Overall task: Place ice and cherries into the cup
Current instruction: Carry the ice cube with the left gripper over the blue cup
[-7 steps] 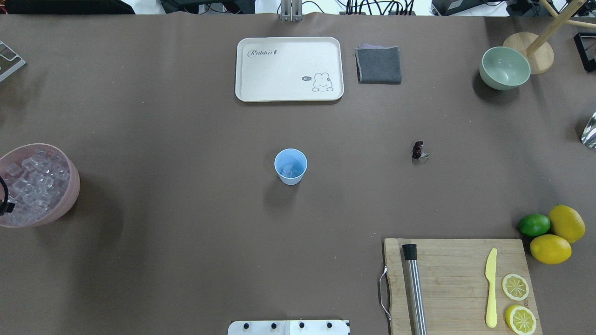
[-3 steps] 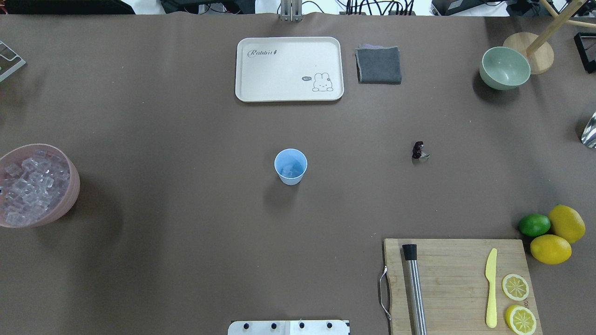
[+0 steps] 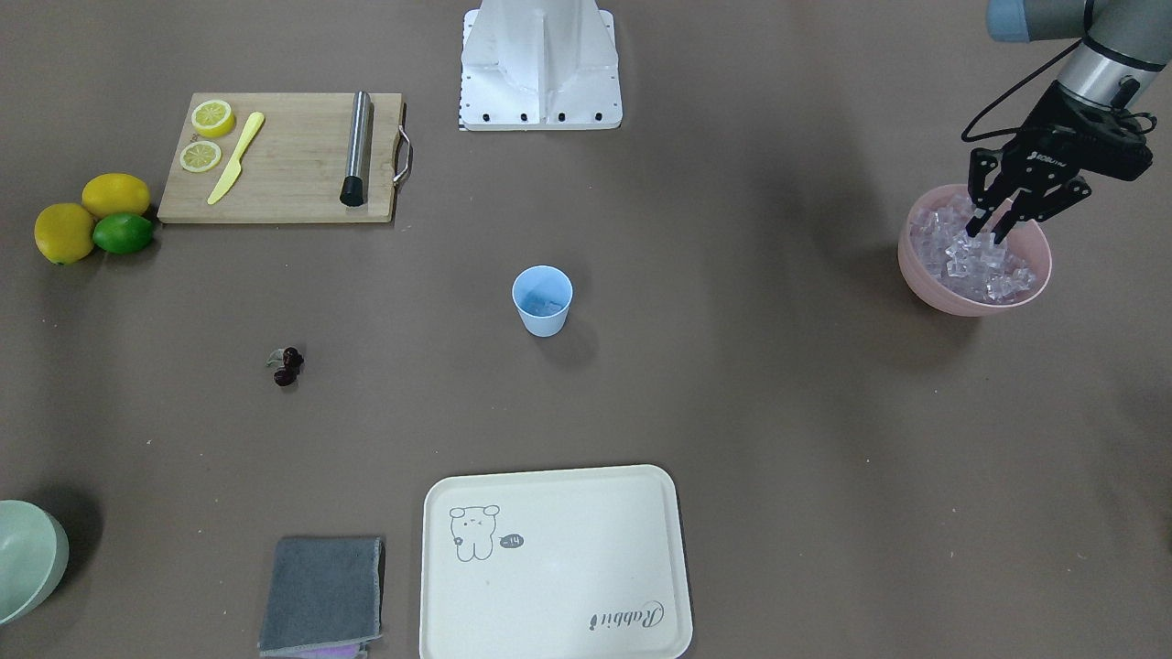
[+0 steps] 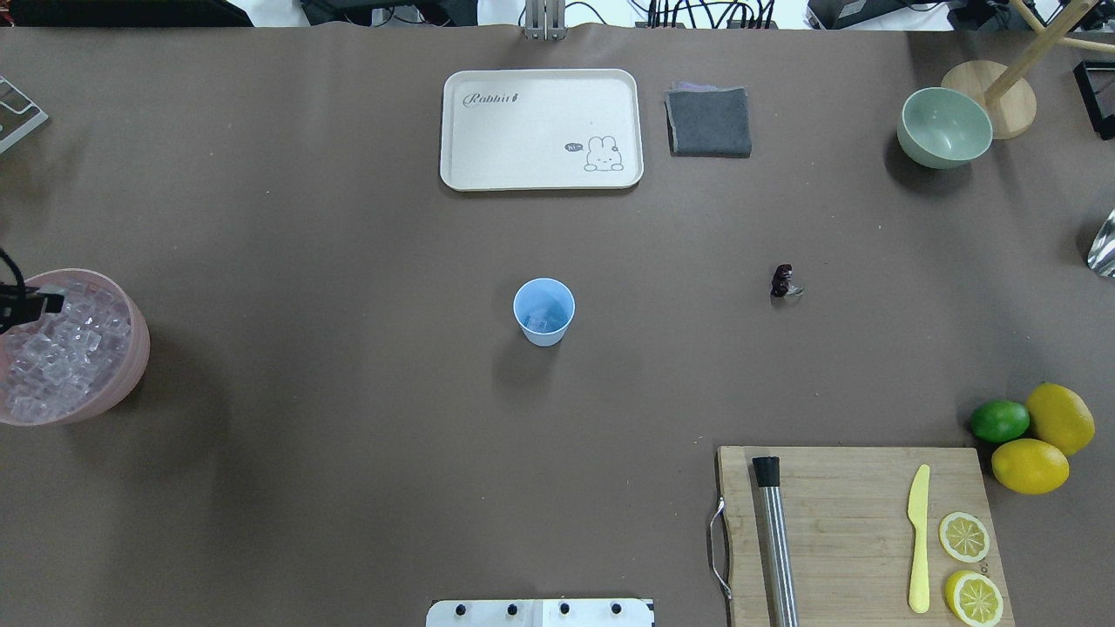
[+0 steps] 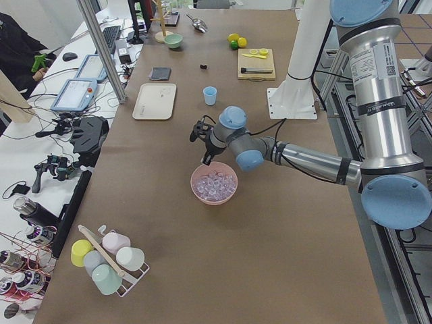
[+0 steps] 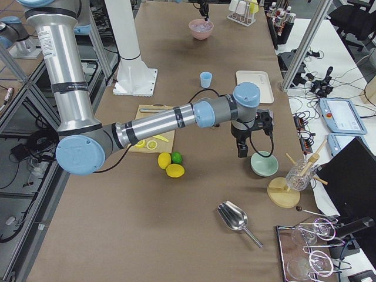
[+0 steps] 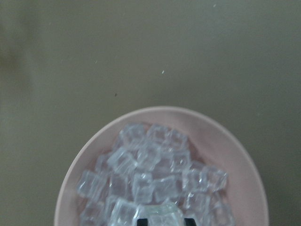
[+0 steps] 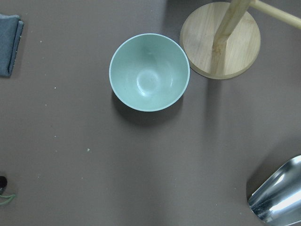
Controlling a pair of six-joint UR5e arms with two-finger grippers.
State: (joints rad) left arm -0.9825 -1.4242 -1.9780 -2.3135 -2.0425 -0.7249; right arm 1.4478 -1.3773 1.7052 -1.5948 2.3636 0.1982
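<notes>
We note cup (image 4: 543, 311) mid-table. Cherries (image 4: 784, 281) to its right, well apart. Tray (image 4: 540, 129) beyond cup, cloth (image 4: 709, 122) just right of tray. Big bowl (image 4: 138, 353) at far left edge, ice (image 4: 61, 357) heaped inside; left gripper (image 3: 987, 229) above heap, clear of it. Cutting board (image 4: 849, 514) front right.

Clear ice (image 4: 61, 348) fills pink bowl (image 4: 139, 353); blue cup (image 4: 544, 336) stands upright; cherries (image 4: 782, 280) lie apart.

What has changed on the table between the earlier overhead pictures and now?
The left gripper has returned over the pink bowl of ice, now at its far side; a moment ago it was out of the overhead view. The cup and the cherries stayed put.
</notes>
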